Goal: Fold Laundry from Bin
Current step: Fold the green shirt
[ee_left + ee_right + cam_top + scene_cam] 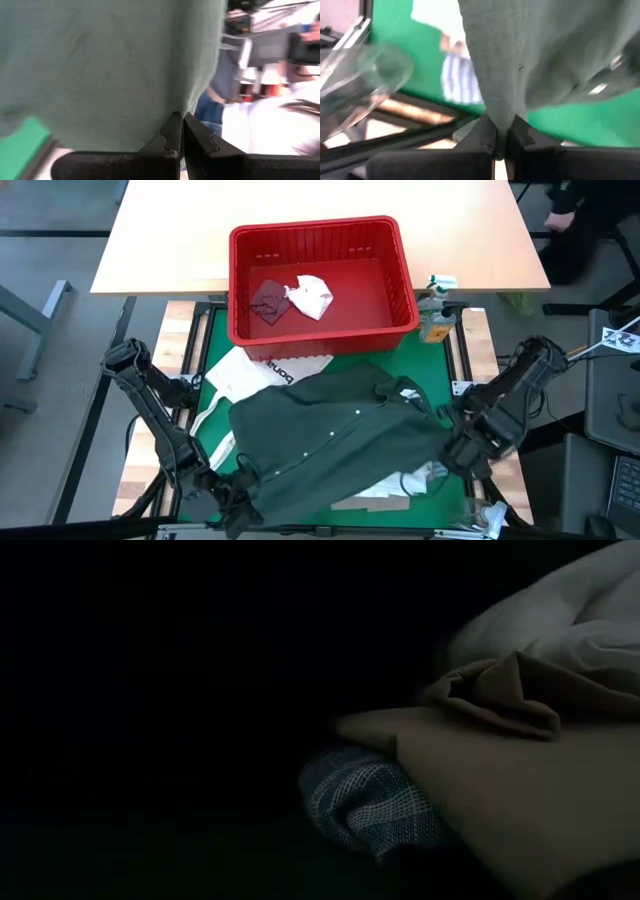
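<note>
Your left gripper (181, 131) and right gripper (504, 134) each pinch an edge of the dark green-grey top (340, 435), spread low in the high view, below the red bin (322, 330).

The bin (322, 280) sits at the table's far middle, two small pieces (290, 298) side by side inside it. In front, the top (340, 440) spreads between left gripper (243, 488) and right gripper (462, 448), over other laundry. A tote bag (255, 375) pokes out behind-left; a bottle (435, 310), probably, stands right of the bin.
</note>
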Available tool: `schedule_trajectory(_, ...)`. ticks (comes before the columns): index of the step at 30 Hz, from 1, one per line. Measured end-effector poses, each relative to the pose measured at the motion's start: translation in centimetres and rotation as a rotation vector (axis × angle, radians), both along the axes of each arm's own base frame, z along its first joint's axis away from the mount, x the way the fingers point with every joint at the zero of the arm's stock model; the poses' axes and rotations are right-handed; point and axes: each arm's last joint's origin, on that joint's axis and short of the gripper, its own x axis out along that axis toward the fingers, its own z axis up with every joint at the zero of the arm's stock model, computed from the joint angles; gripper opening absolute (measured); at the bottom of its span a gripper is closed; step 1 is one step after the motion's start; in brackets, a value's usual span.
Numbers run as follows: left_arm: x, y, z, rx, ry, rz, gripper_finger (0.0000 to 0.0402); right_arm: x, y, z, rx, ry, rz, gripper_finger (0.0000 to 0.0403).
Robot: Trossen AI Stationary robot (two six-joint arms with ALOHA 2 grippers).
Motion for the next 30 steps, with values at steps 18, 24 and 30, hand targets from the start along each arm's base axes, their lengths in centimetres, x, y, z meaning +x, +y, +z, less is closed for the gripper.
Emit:
schedule_trajectory(18, -2.7, 4.1, -3.5, 0.354, 0.403, 0.332, 0.0, 5.6, -10.4, 0.5, -0.354, -0.201, -0.193, 0.0008)
schedule_trajectory(24, -2.4, 5.4, -3.7, 0.43, 0.443, 0.373, 0.0, 6.2, -13.0, 0.5, -0.403, -0.179, -0.259, 0.0009)
schedule_trajectory(30, -2.2, 6.3, -3.8, 0.465, 0.477, 0.398, 0.0, 6.6, -14.5, 0.5, -0.399, -0.179, -0.289, 0.001)
